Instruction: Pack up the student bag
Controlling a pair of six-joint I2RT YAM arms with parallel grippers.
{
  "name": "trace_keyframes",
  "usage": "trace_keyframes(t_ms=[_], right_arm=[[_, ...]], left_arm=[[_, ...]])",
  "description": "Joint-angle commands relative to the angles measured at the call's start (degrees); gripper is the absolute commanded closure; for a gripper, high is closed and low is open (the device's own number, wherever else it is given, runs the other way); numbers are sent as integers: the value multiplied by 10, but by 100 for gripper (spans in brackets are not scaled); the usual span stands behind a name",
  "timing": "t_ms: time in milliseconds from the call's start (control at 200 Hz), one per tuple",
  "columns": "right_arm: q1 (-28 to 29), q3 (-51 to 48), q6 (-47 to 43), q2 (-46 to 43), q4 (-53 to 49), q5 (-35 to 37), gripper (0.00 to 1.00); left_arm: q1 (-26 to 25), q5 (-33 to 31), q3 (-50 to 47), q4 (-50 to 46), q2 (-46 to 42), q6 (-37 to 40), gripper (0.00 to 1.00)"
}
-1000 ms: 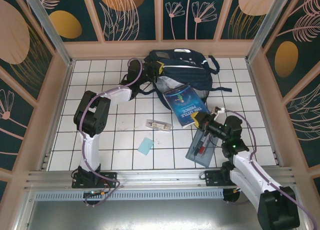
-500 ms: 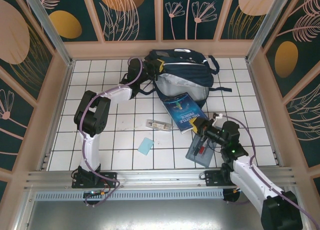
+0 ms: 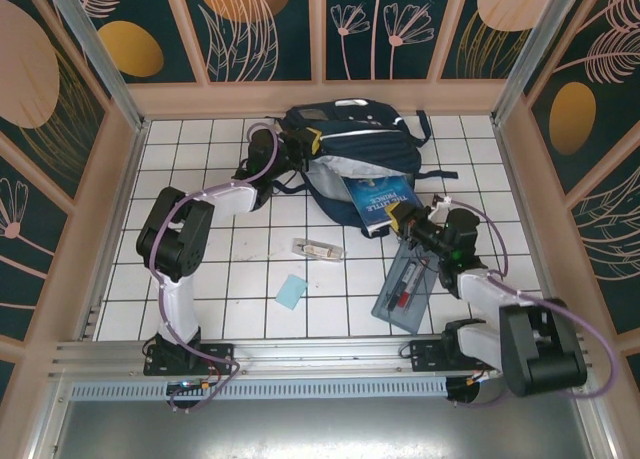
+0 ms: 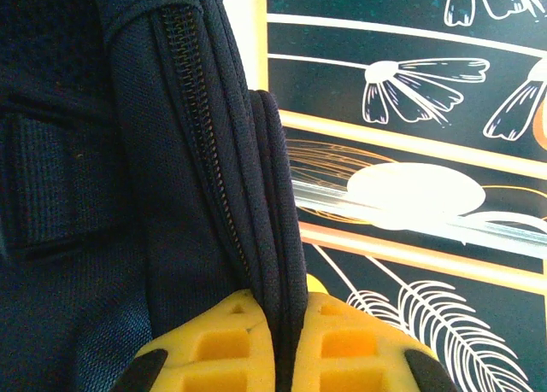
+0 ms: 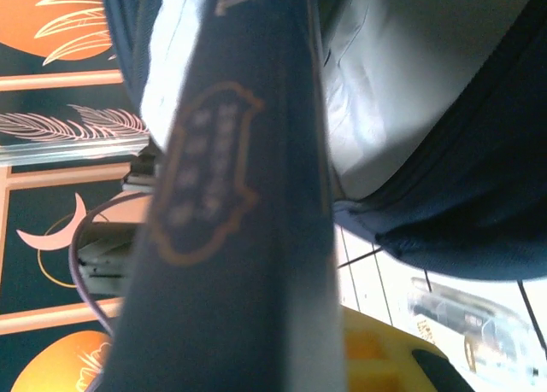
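Student bag (image 3: 355, 144): navy, lying at the far middle of the table (image 3: 230, 269). Its mouth gapes toward the arms and shows a pale grey lining (image 3: 375, 169).
Left claw (image 3: 313, 137): at the bag's left rim, clenched on the zipper-edged seam. In the left wrist view the yellow pads (image 4: 214, 345) pinch the dark piping from both sides.
Right claw (image 3: 399, 217): just off the near right of the bag's mouth, grasping the near corner of the blue book (image 3: 375, 194).
Blue book: tilted, its far end inside the bag's mouth over the lining, its near end sticking out to the right claw. In the right wrist view its spine runs up toward the lining.
Pencil case (image 3: 405, 291): flat, grey and see-through, on the table on the near side of the bag and close to it. Red and dark pens are inside.
Clear item (image 3: 318, 248): small, on the table on the near side of the bag, left of the book's near end.
Light blue card (image 3: 292, 291): nearer the arms than the clear item, well apart from the bag.
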Motion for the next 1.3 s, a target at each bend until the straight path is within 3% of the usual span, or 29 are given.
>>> trace_keyframes(t_ms=[0,175,465,806,991,1076,1186,1291], right_arm=[[19,41,-37,43,165,10,100],[47,99,-64,155,238,37,100],[58,202,-4,366,369,71,100],[72,385,-7,529,296,54,100],[82,451,-19,577,176,49,100],[80,443,-20,569,149,64,81],[77,413,-12,533,107,74,45],[75,395,-38,473,-6,85,18]], left_arm=[[6,-6,5,126,-46,-25,100],[6,-3,2,142,-50,-40,100],[6,1,-8,147,-59,-48,100],[5,9,-8,143,-58,-49,100],[5,10,-10,144,-58,-51,100],[5,8,-11,142,-57,-50,100],[5,5,-10,140,-51,-51,100],[5,1,-6,142,-42,-52,100]])
